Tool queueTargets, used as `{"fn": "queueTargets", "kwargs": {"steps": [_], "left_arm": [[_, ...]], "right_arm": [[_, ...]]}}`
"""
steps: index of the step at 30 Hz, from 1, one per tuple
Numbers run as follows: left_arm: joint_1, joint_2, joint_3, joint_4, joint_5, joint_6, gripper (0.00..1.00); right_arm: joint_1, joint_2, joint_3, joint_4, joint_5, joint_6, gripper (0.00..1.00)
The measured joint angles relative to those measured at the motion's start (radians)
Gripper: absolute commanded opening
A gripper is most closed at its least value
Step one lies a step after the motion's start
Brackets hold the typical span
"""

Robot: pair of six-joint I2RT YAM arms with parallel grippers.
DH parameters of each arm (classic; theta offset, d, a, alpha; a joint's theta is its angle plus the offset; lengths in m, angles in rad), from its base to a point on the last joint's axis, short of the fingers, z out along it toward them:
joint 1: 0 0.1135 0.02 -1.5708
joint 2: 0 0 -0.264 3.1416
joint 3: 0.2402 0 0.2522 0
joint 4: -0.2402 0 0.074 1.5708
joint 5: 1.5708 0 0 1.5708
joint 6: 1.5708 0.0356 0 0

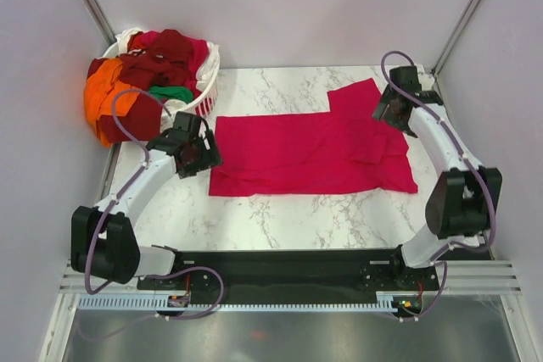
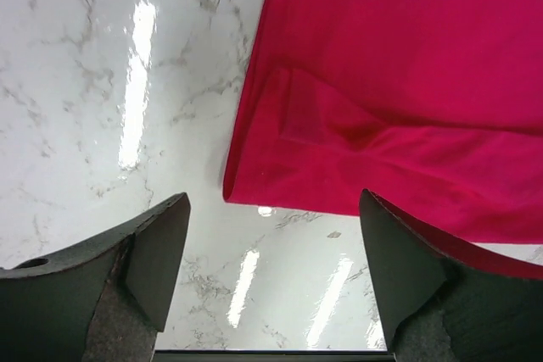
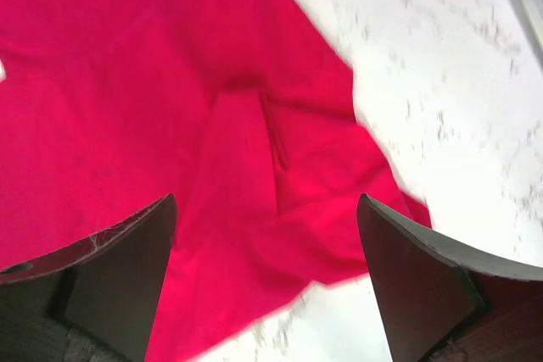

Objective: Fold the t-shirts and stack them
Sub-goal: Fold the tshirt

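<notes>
- Left claw (image 1: 198, 153) is being held released over the near-left corner of the crimson-pink t-shirt (image 1: 314, 154), which is spread on the table (image 1: 280, 218).
- Right claw (image 1: 387, 108), likewise unclenched, is being hovered above the rumpled sleeve end; the wrinkles there are best smoothed before folding.
- Other t-shirts (image 1: 153, 69) are being held in a heap by the far-left basket (image 1: 209, 91).

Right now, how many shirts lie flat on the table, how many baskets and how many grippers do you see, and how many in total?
Shirts lying flat: 1, the pink shirt
Baskets: 1, the white basket; its heap of clothes is too tangled to count
Grippers: 2, the left gripper and right gripper, both open
Total: 4
</notes>
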Motion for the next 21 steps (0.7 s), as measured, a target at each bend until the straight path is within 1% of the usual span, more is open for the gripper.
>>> {"fn": "queueTargets", "kwargs": {"steps": [1, 4, 6, 8, 11, 14, 15, 16, 17, 18, 19, 20, 21], "left_arm": [[-0.003, -0.001, -0.026, 0.007, 0.004, -0.003, 0.90], [-0.003, 0.034, -0.113, 0.043, 0.035, -0.011, 0.92], [-0.003, 0.075, -0.143, 0.061, 0.059, -0.014, 0.92], [-0.003, 0.110, -0.153, 0.082, 0.081, -0.016, 0.92], [-0.003, 0.146, -0.153, 0.123, 0.103, -0.016, 0.92], [-0.003, 0.164, -0.153, 0.155, 0.114, -0.018, 0.90], [-0.003, 0.168, -0.153, 0.164, 0.119, -0.018, 0.86], [-0.003, 0.173, -0.153, 0.172, 0.122, -0.018, 0.77], [-0.003, 0.178, -0.153, 0.181, 0.124, -0.023, 0.71], [-0.003, 0.183, -0.153, 0.188, 0.126, -0.026, 0.62], [-0.003, 0.188, -0.153, 0.195, 0.130, -0.029, 0.50], [-0.003, 0.191, -0.153, 0.201, 0.130, -0.035, 0.44], [-0.003, 0.195, -0.154, 0.208, 0.131, -0.037, 0.35]], "right_arm": [[0.001, -0.061, -0.060, 0.018, -0.012, 0.000, 0.95], [0.003, -0.216, -0.224, 0.058, -0.066, 0.002, 0.93], [0.003, -0.268, -0.306, 0.078, -0.115, 0.005, 0.92], [0.002, -0.272, -0.370, 0.113, -0.164, 0.008, 0.91], [0.001, -0.236, -0.459, 0.152, -0.235, 0.014, 0.91], [0.002, -0.196, -0.511, 0.169, -0.279, 0.020, 0.91], [0.002, -0.191, -0.520, 0.173, -0.286, 0.020, 0.91], [0.002, -0.188, -0.526, 0.178, -0.293, 0.020, 0.91], [0.002, -0.188, -0.528, 0.181, -0.294, 0.020, 0.91], [0.002, -0.189, -0.529, 0.186, -0.295, 0.020, 0.91], [0.001, -0.189, -0.531, 0.196, -0.294, 0.019, 0.91], [-0.001, -0.189, -0.533, 0.205, -0.292, 0.019, 0.91], [-0.005, -0.189, -0.539, 0.216, -0.292, 0.019, 0.91]]}}
